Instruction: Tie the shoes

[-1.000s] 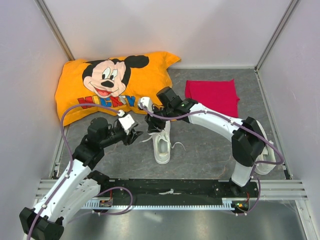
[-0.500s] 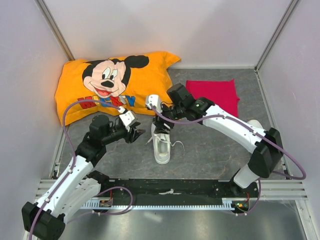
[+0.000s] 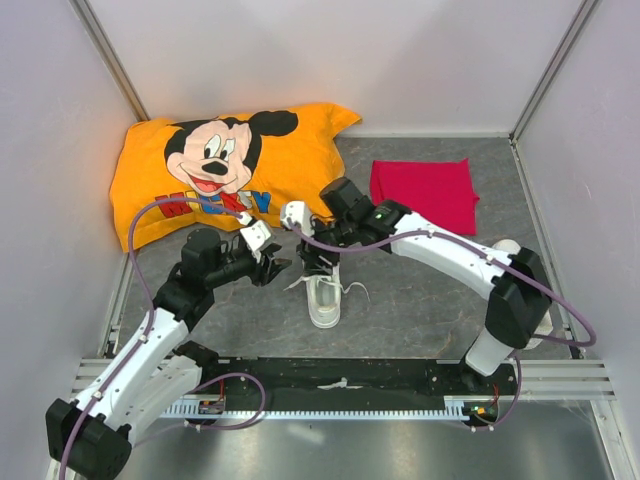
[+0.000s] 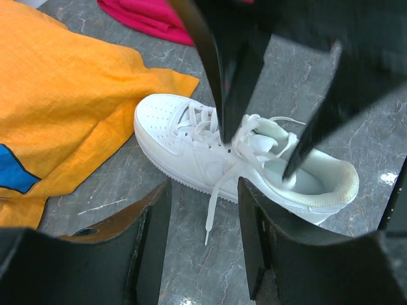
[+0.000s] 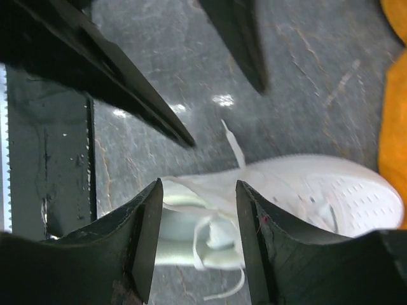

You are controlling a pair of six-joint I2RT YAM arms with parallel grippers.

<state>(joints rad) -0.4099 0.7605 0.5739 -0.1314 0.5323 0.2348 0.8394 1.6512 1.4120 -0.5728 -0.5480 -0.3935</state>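
One white shoe [image 3: 324, 300] lies on the grey floor with its toe towards the pillow and its laces untied. In the left wrist view the shoe [image 4: 191, 143] has a loose lace end [image 4: 210, 222] trailing onto the floor towards me. My right gripper [image 3: 315, 266] is open and hangs over the shoe's tongue and opening, one finger on each side [image 5: 198, 241]. My left gripper [image 3: 282, 264] is open and empty, raised to the left of the shoe. A second white shoe [image 3: 507, 247] is mostly hidden behind the right arm.
A large orange Mickey Mouse pillow [image 3: 200, 180] lies at the back left, its corner close to the shoe's toe [image 4: 57, 108]. A red cloth [image 3: 425, 192] lies at the back right. Walls enclose three sides. A black rail [image 3: 340, 385] runs along the near edge.
My right gripper swung right and then came back left and down over the shoe's opening. My left gripper edged slightly towards the shoe. The shoe stayed put.
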